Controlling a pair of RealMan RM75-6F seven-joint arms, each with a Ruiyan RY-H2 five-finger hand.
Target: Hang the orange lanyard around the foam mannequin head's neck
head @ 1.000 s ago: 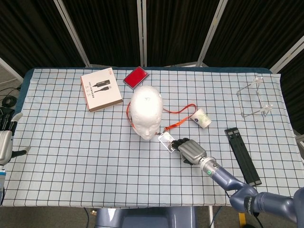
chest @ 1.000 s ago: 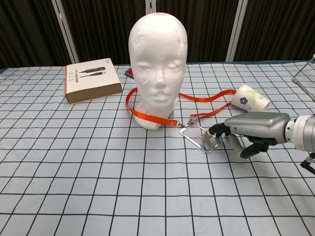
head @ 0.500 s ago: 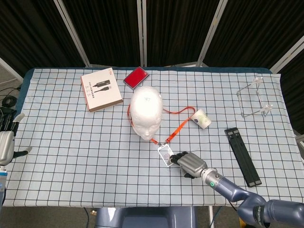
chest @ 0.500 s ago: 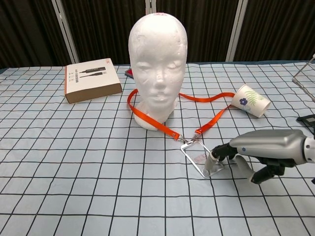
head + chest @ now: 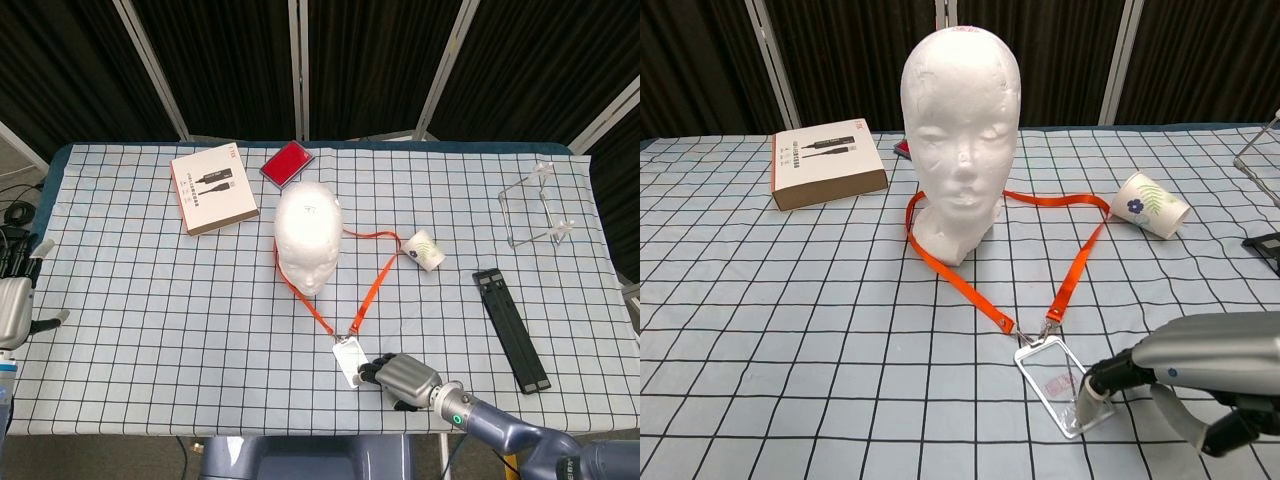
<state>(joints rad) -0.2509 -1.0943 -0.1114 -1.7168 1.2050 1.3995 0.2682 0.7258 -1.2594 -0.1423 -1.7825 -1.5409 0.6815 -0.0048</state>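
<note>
Checked tablecloth (image 5: 150,300), dark curtains behind. Right hand (image 5: 1200,375) pinches the badge (image 5: 1060,385) at 5 o'clock of the foam head (image 5: 960,130); ease the orange lanyard (image 5: 960,285) snug without tipping it. Left hand (image 5: 12,300) too cropped to tell.

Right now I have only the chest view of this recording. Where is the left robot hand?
Observer: The left robot hand hangs beyond the table's left edge, far from the mannequin head.
Operator: I see the right robot hand pinching the badge holder. What lies right of the paper cup?
Observer: A black bar-shaped stand lies flat on the cloth.
Operator: Anything further back on that side?
Observer: A clear acrylic stand stands near the far right corner.
</note>
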